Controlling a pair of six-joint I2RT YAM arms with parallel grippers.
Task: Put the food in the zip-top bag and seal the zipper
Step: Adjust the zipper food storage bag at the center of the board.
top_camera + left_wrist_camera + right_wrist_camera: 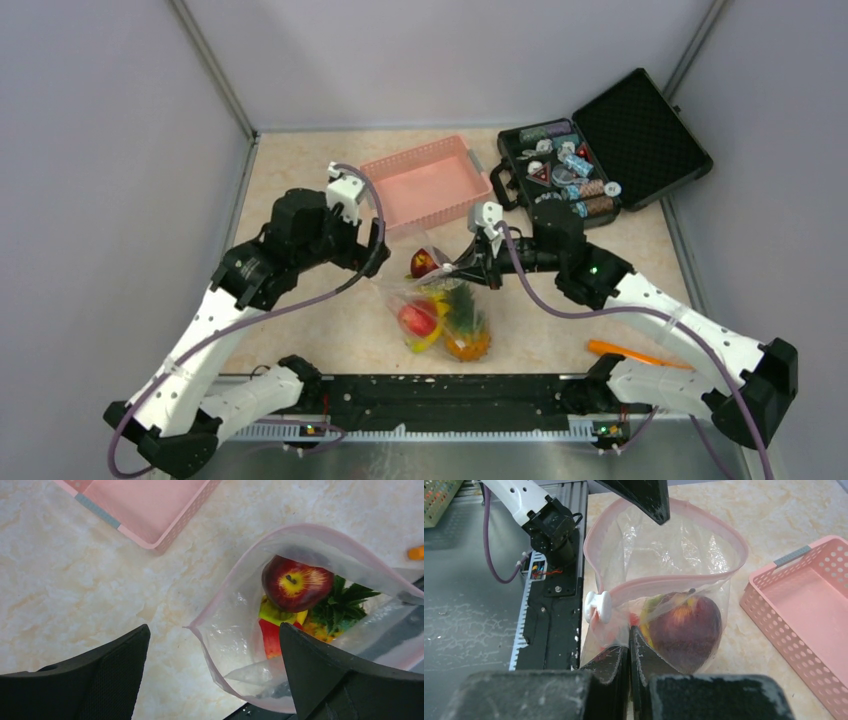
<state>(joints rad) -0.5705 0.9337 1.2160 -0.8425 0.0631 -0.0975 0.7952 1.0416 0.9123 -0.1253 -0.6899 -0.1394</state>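
The clear zip-top bag [440, 312] lies at the table's middle with its mouth held open. Its pale-pink zipper [664, 587] carries a white slider [599, 605]. Inside are a dark maroon fruit [297, 582] near the mouth, a pineapple [466, 332], a red fruit [418, 319] and a yellow banana [280, 615]. My right gripper [630, 636] is shut on the bag's film beside the maroon fruit [686, 632]; it also shows in the top view [468, 265]. My left gripper [214, 645] is open and empty above the bag's mouth corner, and shows in the top view [378, 250].
A pink basket [425, 185] stands empty behind the bag. An open black case [600, 150] with trinkets is at the back right. An orange stick [630, 352] lies at the front right. A black rail [440, 392] runs along the near edge.
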